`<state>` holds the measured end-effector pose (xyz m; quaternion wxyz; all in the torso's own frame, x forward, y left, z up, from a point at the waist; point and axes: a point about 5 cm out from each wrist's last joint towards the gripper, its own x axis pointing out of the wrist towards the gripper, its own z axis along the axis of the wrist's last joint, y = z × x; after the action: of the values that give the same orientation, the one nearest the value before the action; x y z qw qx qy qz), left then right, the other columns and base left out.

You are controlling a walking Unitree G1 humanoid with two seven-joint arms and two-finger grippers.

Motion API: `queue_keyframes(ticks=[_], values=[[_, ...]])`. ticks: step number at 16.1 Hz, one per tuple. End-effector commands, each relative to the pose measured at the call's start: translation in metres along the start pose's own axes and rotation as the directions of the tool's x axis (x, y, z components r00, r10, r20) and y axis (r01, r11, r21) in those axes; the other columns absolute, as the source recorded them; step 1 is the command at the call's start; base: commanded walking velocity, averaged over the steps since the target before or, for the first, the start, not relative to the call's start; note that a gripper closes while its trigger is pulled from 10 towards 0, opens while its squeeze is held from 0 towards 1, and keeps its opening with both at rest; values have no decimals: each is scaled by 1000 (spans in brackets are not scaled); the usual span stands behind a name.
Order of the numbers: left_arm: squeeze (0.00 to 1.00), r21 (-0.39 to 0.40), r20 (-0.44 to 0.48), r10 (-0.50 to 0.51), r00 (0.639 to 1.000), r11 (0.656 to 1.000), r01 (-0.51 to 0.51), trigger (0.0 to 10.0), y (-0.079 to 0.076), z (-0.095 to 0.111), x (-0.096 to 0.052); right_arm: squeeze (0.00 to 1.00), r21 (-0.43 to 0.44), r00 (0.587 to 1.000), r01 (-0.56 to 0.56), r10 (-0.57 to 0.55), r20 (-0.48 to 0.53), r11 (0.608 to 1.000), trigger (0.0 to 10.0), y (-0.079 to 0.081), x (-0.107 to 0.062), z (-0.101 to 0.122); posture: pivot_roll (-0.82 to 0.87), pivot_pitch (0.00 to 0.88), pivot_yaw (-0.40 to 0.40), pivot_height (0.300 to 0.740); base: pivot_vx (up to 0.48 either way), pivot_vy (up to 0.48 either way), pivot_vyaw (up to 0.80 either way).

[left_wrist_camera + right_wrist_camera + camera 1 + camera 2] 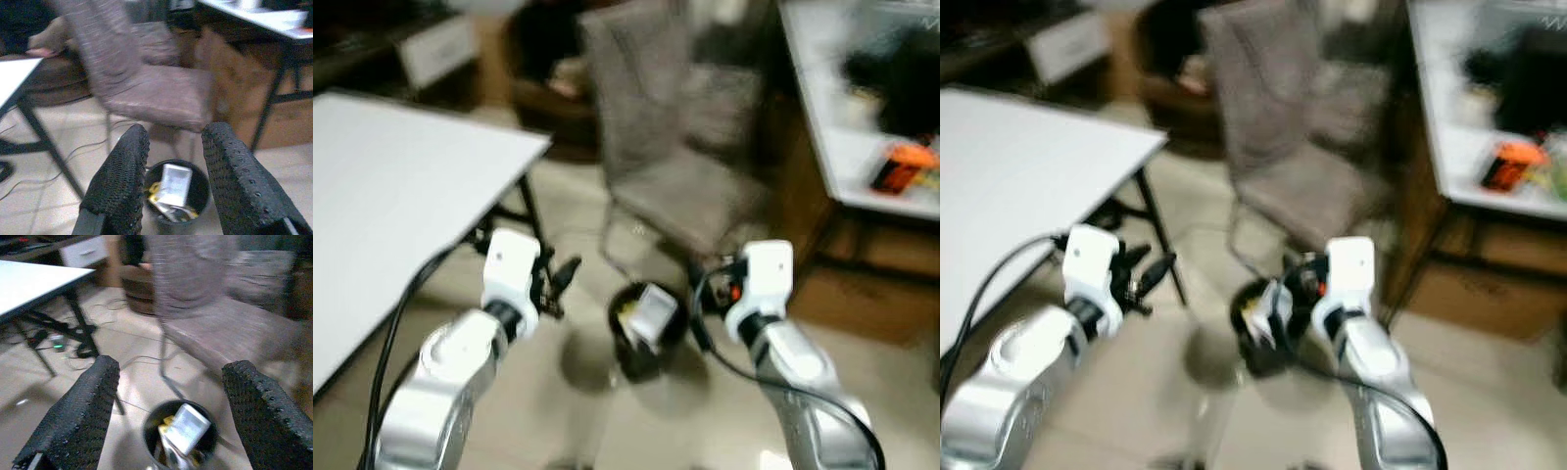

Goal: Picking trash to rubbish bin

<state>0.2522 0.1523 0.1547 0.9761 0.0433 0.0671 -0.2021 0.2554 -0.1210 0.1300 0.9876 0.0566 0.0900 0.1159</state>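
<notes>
Evidently the drop is done: neither set of jaws grips anything, and the trash sits in the bin.

Leftmost stands a white rectangular counter (391, 186) on black folding legs, its near corner pointing toward the middle of the tiled floor (63, 382). Beside that corner hangs the left gripper (563, 274), released, its two black fingers (122, 176) spread and aimed at the bin from a little way off.

Centre, on the pale floor in front of a grey fabric chair with thin metal legs (675, 166), stands the small round black rubbish bin (646, 338). A flat white rectangular packet (188, 428) leans up out of it, with yellow scraps (155, 188) beneath.

Right of the bin, the right gripper (1278, 308) hovers well above its rim, jaws wide apart and empty.

Farther right, a second white counter (842, 127) carries an orange object (901, 166), with brown cardboard below.

Next, I judge, comes backing both arms off and looking round for more litter; cables trail over the floor near the left counter's legs.
</notes>
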Motion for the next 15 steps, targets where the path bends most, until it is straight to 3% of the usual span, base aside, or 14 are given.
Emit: queue_keyframes(ticks=[1,10,15], values=[[0,8,-4,-1,1000,1000,1,10000,3,0,-2,0,9,1000,-19,19,2,1000,10000,5,1,0,-36,56,-10,740,-300,0,0],[0,31,34,53,998,998,-54,10000,10,8,-7,0,-26,994,-112,111,-13,993,10000,14,5,-1,-14,47,-30,740,-260,0,0],[0,41,79,111,991,993,-114,10000,17,17,-3,0,-41,989,-149,149,-18,988,10000,17,8,-1,-12,36,-30,740,51,0,725]])
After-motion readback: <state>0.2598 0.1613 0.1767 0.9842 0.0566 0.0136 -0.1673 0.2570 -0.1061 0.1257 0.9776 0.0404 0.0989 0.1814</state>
